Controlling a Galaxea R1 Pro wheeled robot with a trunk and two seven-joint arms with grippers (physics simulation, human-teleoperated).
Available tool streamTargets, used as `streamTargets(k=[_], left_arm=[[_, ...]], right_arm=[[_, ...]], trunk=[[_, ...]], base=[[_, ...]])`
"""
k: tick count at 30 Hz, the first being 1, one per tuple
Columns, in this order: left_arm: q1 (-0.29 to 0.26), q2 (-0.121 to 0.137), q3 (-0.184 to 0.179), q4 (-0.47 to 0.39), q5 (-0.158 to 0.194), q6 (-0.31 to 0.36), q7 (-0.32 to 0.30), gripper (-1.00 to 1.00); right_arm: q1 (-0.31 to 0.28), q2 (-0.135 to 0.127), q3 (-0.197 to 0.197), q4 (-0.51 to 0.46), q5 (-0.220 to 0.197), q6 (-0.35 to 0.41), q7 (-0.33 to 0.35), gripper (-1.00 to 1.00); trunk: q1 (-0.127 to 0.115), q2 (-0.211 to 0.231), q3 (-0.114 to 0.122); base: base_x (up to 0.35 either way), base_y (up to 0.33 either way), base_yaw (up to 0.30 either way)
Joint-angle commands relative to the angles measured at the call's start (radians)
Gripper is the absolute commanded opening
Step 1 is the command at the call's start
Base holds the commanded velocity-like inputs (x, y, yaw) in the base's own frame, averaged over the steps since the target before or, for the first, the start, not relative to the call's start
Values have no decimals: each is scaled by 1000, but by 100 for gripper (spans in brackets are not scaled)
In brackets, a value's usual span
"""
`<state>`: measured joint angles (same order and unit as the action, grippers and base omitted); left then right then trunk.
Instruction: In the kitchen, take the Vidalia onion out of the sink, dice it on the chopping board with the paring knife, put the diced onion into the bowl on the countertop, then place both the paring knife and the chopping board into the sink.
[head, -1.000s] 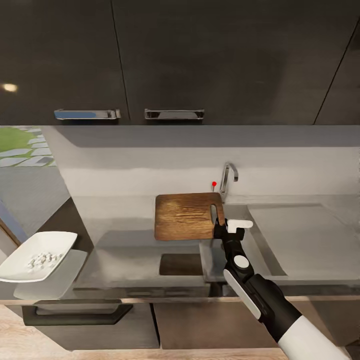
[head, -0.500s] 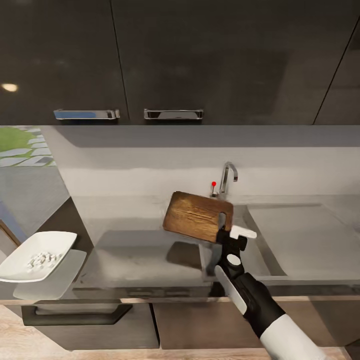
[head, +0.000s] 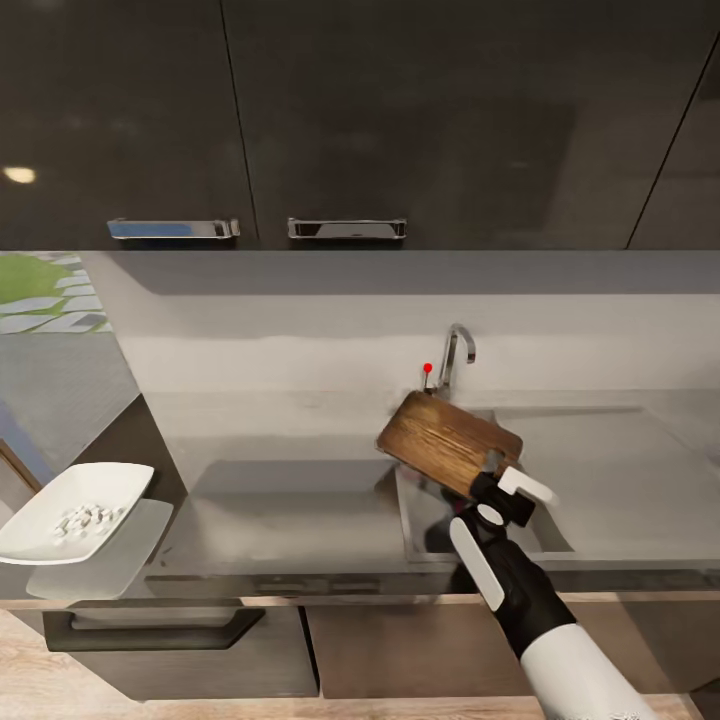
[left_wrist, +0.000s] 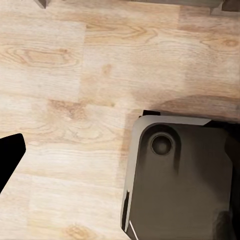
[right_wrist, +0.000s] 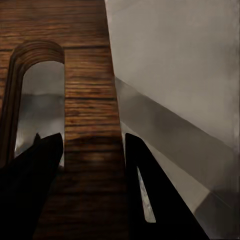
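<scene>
Right gripper (head: 497, 478) is closed on the chopping board (head: 448, 441), its two dark fingers (right_wrist: 150, 200) pinching the strip of wood beside the board's handle slot. Seen from the head, the board is lifted clear of the worktop (head: 280, 500) and tilted, its far corner near the base of the chrome tap (head: 456, 358) and its gripped end lower, over the basin of the sink (head: 560, 535). A shadow of the board falls on the basin's near left part. The sink's flat drainboard stretches away on the robot's right. Off to the left, well apart from the sink, the white bowl (head: 70, 508) sits at the corner of the worktop with small pale diced pieces (head: 85, 519) in it. Dark wall cabinets (head: 350, 110) with metal handles hang above. The left wrist camera looks down at a wooden floor (left_wrist: 65, 100) and part of the robot's dark base (left_wrist: 180, 185); whether the left gripper is open or closed cannot be told.
</scene>
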<state>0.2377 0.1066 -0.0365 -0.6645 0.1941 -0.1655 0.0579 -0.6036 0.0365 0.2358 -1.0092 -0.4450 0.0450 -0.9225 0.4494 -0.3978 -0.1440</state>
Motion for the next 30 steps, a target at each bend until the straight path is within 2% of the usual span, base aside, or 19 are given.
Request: streamTargets(k=[1,3,5,8,11,13,15,17,19,22,26,27,30], left_arm=[[0,1,-4,-3,7,-2,5,100],[0,1,-4,-7,7,-2,5,100],[0,2,-4,-7,7,-2,5,100],[0,2,-4,-7,7,-2,5,100],[0,2,-4,-7,7,-2,5,100],[0,2,-3,-3,7,-2,5,100],[0,3,-3,0,7,-2,5,100],[1,4,-3,0,7,-2,5,100],[0,4,-3,0,7,-2,5,100],[0,5,-3,0,7,-2,5,100],[0,5,-3,-1,7,-2,5,100],[0,5,-3,-1,7,-2,5,100],[0,5,-3,-1,7,-2,5,100]], right_arm=[[-9,3,-1,12,-1,6,-40,-100],[-39,8,-3,47,-15,8,-92,-100],[-92,13,-4,101,-55,9,-131,-100],[-227,15,-4,259,-164,9,-178,-100],[-357,19,-4,392,-225,7,-242,-100],[-382,22,-5,412,-256,-1,-303,-100],[-390,32,-5,418,-292,-45,-369,-100],[-392,50,-3,421,-309,-128,-458,-100],[-393,59,-2,422,-315,-168,-507,-100],[-392,88,-1,425,-315,-222,-524,-100],[-392,101,-1,467,-321,-273,-527,-100],[-392,102,-1,474,-329,-286,-527,-100],[-392,100,-1,480,-385,-306,-527,-100]], trunk=[[1,-2,-2],[1,-2,-2],[1,-2,-2],[1,-2,-2],[1,-2,-2],[1,-2,-2],[1,-2,-2],[1,-2,-2],[1,-2,-2],[1,-2,-2],[1,-2,-2],[1,-2,-2],[1,-2,-2]], base=[[0,0,0],[0,0,0],[0,0,0],[0,0,0],[0,0,0],[0,0,0],[0,0,0],[0,0,0],[0,0,0],[101,115,0],[209,220,0],[234,236,0],[212,173,0]])
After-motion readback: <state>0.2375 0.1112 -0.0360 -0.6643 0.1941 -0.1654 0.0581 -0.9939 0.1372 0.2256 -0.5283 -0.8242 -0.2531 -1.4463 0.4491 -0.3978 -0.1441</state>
